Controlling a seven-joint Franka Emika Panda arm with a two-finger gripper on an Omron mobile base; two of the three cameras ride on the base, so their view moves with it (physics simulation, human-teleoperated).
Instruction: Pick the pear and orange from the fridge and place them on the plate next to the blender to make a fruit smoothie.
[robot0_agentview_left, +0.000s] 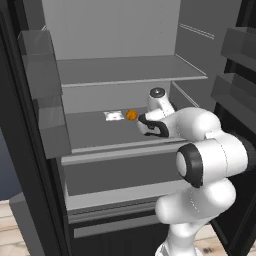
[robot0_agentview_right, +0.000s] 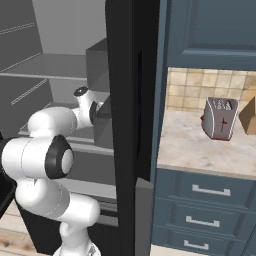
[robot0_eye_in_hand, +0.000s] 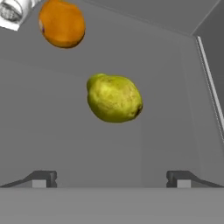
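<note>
The fridge (robot0_agentview_left: 90, 134) stands open and my arm reaches onto its middle shelf. In the hand view the yellow-green pear (robot0_eye_in_hand: 114, 98) lies on the grey shelf straight ahead of my gripper (robot0_eye_in_hand: 111, 179). The gripper is open, with its fingertips (robot0_eye_in_hand: 43, 178) set wide apart and a short way from the fruit. The orange (robot0_eye_in_hand: 62, 23) sits beyond the pear, to the upper left, and it also appears on the shelf just left of my hand (robot0_agentview_left: 131, 115). The plate and the blender are out of view.
A white packet (robot0_agentview_left: 114, 116) lies on the shelf left of the orange. Door bins (robot0_agentview_left: 50, 125) hang at the left, and more bins (robot0_agentview_left: 235, 90) at the right. Past the black fridge door edge (robot0_agentview_right: 122, 125), a counter (robot0_agentview_right: 195, 150) holds a toaster (robot0_agentview_right: 220, 118).
</note>
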